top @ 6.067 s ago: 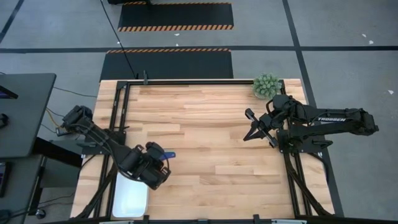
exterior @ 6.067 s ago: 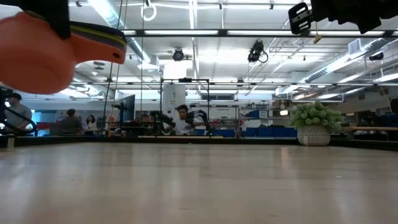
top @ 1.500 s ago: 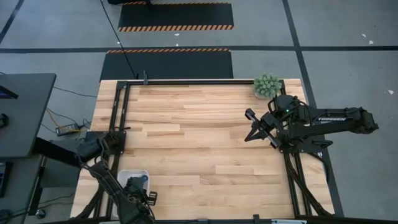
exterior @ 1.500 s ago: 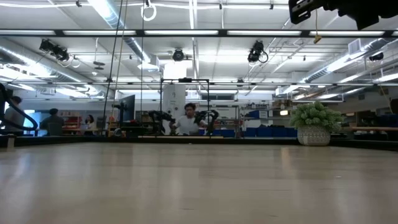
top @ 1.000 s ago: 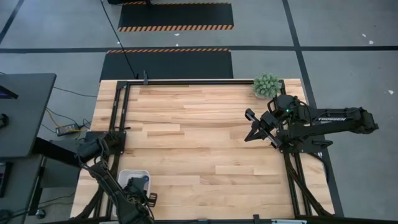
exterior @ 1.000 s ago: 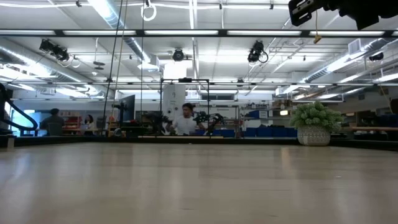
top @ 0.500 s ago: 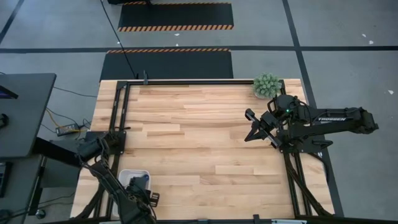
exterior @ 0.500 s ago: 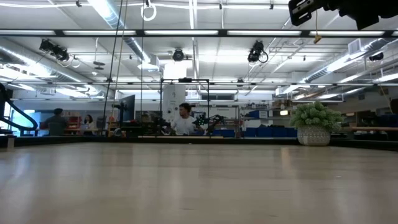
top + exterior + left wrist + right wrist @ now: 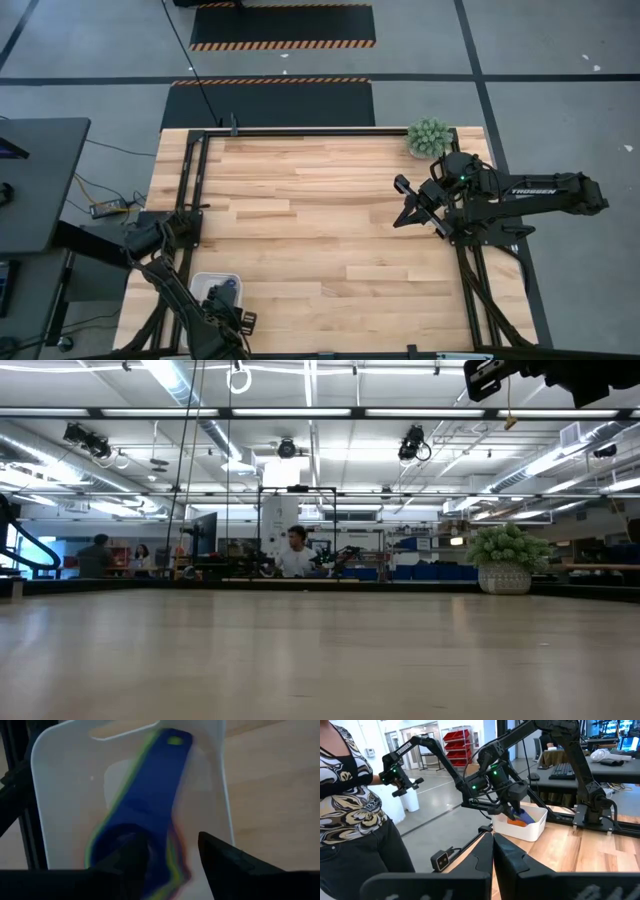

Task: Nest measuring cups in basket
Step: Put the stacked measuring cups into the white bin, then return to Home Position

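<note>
Several measuring cups [image 9: 150,815], nested into one stack with a blue one on top and orange, yellow and green rims peeking out at the edges, lie inside the white basket [image 9: 65,775] at the near left corner of the tabletop [image 9: 330,210]. From the look of them they are light, stiff, smooth plastic, likely to skid on the basket's slick floor if nudged, and not fragile. The long flat blue handle [image 9: 162,765] pointing away from the bowl looks like the surest place to pinch, across its thin faces; the round bowl would probably slip between narrow fingers. The left end effector [image 9: 172,855] hangs low over the stack with its fingers part way apart, one on each side of the bowl end; whether they grip the cups or have let go I cannot tell. In the right wrist view the same arm reaches down into the basket [image 9: 527,827], where orange and blue show. The right end effector [image 9: 412,205] waits well apart above the far right of the tabletop, fingers pressed together and empty, near the small potted plant [image 9: 429,137].
</note>
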Robot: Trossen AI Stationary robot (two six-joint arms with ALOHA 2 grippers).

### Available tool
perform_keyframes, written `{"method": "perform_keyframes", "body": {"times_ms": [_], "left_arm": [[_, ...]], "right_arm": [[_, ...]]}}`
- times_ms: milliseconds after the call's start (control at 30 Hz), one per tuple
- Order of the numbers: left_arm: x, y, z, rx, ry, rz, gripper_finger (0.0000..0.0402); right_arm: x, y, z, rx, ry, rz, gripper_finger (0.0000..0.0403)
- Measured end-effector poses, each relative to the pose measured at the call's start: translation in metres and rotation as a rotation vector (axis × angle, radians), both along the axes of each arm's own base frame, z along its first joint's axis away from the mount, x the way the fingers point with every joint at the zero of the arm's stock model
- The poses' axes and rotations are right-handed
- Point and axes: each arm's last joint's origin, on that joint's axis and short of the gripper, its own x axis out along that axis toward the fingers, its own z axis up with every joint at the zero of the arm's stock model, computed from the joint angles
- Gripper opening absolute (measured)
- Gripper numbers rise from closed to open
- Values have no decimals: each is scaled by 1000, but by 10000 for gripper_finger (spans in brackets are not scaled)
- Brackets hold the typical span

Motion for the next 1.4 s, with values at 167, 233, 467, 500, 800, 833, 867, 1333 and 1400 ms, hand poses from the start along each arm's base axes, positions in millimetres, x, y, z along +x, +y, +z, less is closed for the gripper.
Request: {"method": "perform_keyframes", "body": {"times_ms": [167,233,467,500,800,833,867,1333,1400], "left_arm": [[0,-5,10,-20,-12,-10,181],[-1,-7,13,-25,-17,-15,181],[1,-9,39,42,-132,-60,181],[2,-8,43,40,-160,-90,181],[0,8,83,136,-375,-340,181],[0,10,87,153,-396,-376,181],[0,13,92,172,-417,-411,181],[-22,66,163,445,-620,-776,181],[-28,79,166,463,-616,-791,181]], "right_arm": [[0,0,0,0,0,0,18],[0,0,0,0,0,0,18],[0,0,0,44,31,-4,18],[0,-1,0,65,45,-7,18],[-1,-7,4,88,25,-42,18],[-2,-7,5,86,16,-45,18],[-3,-8,6,81,-3,-49,18],[-31,-17,18,166,-15,-136,18],[-35,-17,17,152,-9,-147,18]]}}
